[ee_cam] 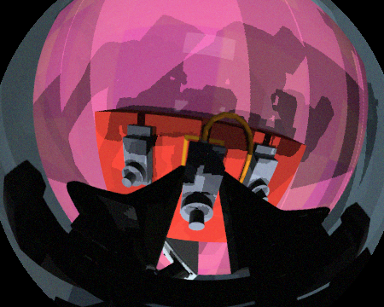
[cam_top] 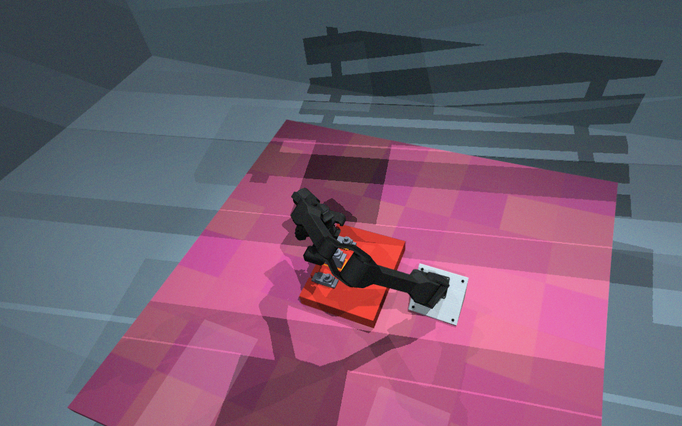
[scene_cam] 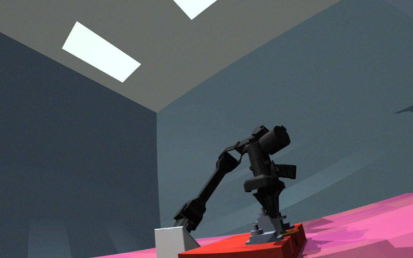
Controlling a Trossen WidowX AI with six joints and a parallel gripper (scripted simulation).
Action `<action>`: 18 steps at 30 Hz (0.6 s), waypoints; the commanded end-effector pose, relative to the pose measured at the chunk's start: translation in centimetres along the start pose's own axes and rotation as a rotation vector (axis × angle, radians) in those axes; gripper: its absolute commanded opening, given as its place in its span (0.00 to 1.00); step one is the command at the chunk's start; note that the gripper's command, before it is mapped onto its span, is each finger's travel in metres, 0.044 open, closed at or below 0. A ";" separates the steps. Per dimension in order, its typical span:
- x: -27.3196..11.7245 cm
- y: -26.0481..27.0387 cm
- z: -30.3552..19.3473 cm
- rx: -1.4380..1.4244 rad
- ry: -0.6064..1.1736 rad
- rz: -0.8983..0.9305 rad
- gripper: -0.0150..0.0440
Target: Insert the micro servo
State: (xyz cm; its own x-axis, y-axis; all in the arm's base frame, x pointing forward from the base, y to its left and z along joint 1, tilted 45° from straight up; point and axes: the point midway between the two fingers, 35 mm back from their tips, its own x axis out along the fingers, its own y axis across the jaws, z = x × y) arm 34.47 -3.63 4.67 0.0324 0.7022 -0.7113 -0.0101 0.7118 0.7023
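Observation:
The loose grey micro servo (cam_top: 338, 256) (scene_cam: 267, 223) (ee_cam: 201, 183) is between the fingers of my gripper (scene_cam: 271, 212) (ee_cam: 202, 173), which is shut on it. Its output shaft points up. It stands at the marked pocket, whose yellow outline (ee_cam: 184, 154) shows behind and left of it in the wrist view. The near servo hides its lower body in the exterior view, so I cannot tell how deep it sits or whether its ears touch the red deck (cam_top: 354, 306) (scene_cam: 227, 248) (ee_cam: 104, 149). Its orange cable (scene_cam: 291, 232) (ee_cam: 232, 116) arcs out over the deck edge and loops back right in the wrist view.
One fitted servo (cam_top: 325, 278) (scene_cam: 262, 237) (ee_cam: 136, 148) and another (cam_top: 346, 241) (ee_cam: 264, 164) flank the pocket closely, shafts up. The arm reaches across the deck from its white base plate (cam_top: 457, 296). The deck lies on a pink table top (cam_top: 518, 318).

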 end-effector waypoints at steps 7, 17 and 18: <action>0.9 0.0 0.0 0.004 -0.003 0.001 0.25; 1.8 0.0 0.0 0.004 -0.003 0.001 0.25; 1.9 0.0 0.0 0.004 -0.003 0.001 0.25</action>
State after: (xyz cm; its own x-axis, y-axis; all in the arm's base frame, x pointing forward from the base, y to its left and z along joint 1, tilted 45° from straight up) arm 34.54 -2.50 3.58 0.0325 0.7015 -0.7119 -0.0121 0.7126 0.7015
